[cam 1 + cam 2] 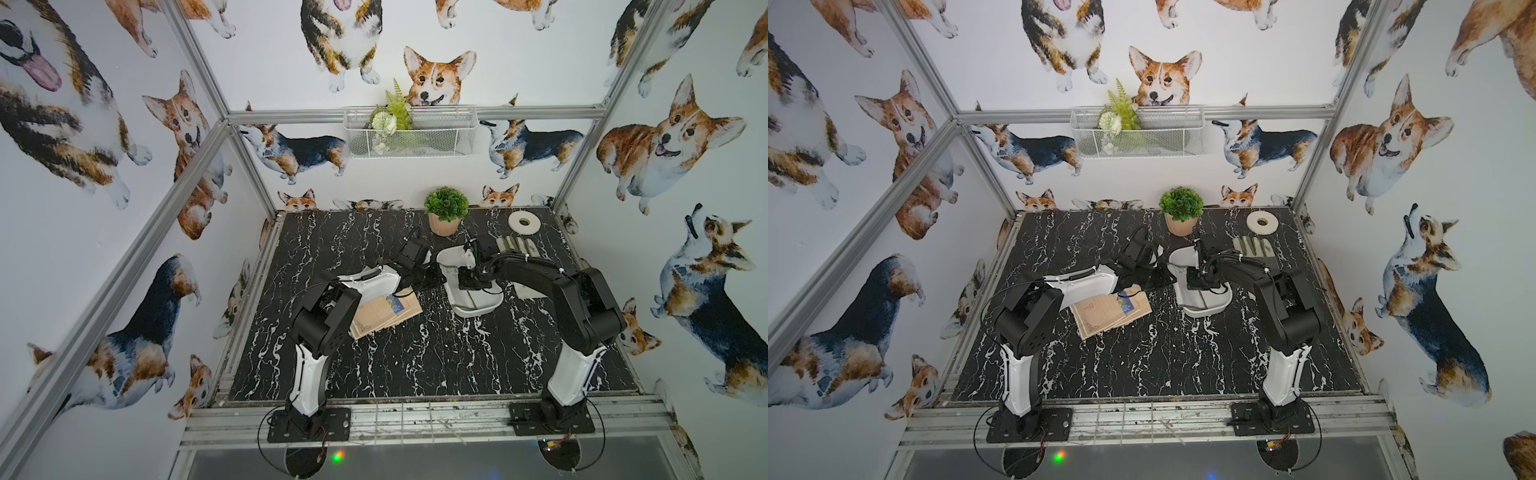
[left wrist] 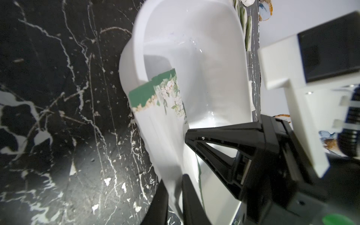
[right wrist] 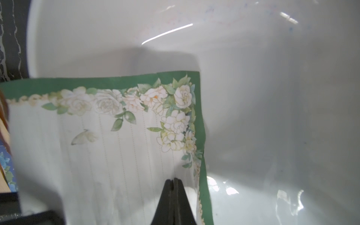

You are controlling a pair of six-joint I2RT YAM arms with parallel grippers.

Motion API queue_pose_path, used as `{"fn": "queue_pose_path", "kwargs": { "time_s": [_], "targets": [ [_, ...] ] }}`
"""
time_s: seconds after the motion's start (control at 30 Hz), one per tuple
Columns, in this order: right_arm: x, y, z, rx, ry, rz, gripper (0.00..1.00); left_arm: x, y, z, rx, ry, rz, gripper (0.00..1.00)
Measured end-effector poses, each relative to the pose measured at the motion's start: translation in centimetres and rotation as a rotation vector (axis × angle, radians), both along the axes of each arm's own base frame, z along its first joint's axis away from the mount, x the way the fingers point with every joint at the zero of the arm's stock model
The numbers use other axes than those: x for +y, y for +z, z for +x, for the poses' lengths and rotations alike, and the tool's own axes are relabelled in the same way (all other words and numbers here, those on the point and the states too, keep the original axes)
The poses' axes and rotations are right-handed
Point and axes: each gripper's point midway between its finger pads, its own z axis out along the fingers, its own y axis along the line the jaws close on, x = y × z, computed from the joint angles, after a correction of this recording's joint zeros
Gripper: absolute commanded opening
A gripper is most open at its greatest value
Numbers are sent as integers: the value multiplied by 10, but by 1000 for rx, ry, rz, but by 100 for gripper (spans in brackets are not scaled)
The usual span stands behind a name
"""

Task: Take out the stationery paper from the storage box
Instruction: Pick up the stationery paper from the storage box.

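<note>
Corgi-print walls [image 1: 436, 79] close in a black marble table [image 1: 374, 365]. Near its middle sits the box [image 1: 478, 309], also seen in the other top view [image 1: 1204, 309], and both arms reach toward it.

The right gripper [image 3: 173, 181] is down inside the box, its fingers pressed together on a sheet [image 3: 116, 155] with a green border and white flowers. The pinch is close to the sheet's long green edge. The sheet's flowered end stands up off the box floor, curling slightly. In a top view the right gripper [image 1: 469, 284] hangs over the middle of the box.

The left gripper [image 2: 174, 181] is at the box's outer wall, on the side facing the stack. Its wrist view shows the sheet [image 2: 155, 93] draped over the box rim and down the outside. The two black fingers stand close together, with a narrow strip of white between them. I cannot tell whether they clamp the paper, the box wall, or neither.

The stack [image 1: 382, 316] of tan ruled sheets lies flat on the table beside the box, on the left arm's side, with a blue-flowered sheet [image 1: 395, 305] on top. Behind the box are a glove [image 1: 517, 245], a tape roll [image 1: 523, 220] and a potted plant [image 1: 445, 210]. A wire basket [image 1: 409, 133] hangs on the wall above the box's far side.
</note>
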Motion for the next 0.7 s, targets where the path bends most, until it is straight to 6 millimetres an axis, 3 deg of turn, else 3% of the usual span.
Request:
{"fn": "queue_pose_path", "kwargs": {
  "time_s": [0.1,0.2,0.33,0.5,0.57,0.7],
  "targets": [
    [1,-1,-1,4,2,3,0,0,3,0,-3,0,-2,13],
    [2,-1,-2,7,5,9,0,0,6,0,-9,0,-6,1],
    [1,0,-3,5,4,8,0,0,9,0,-11,0,-9,0],
    [-5,17,-4,-43,-7,0,34,1,34,-2,-46,-6,-41,0],
    [-9,27,-3,-78,-16,-10,41,0,52,-4,-80,-17,-66,0],
    [-15,67,-5,-184,-34,15,53,4,90,-11,-148,-46,-138,0]
  ]
}}
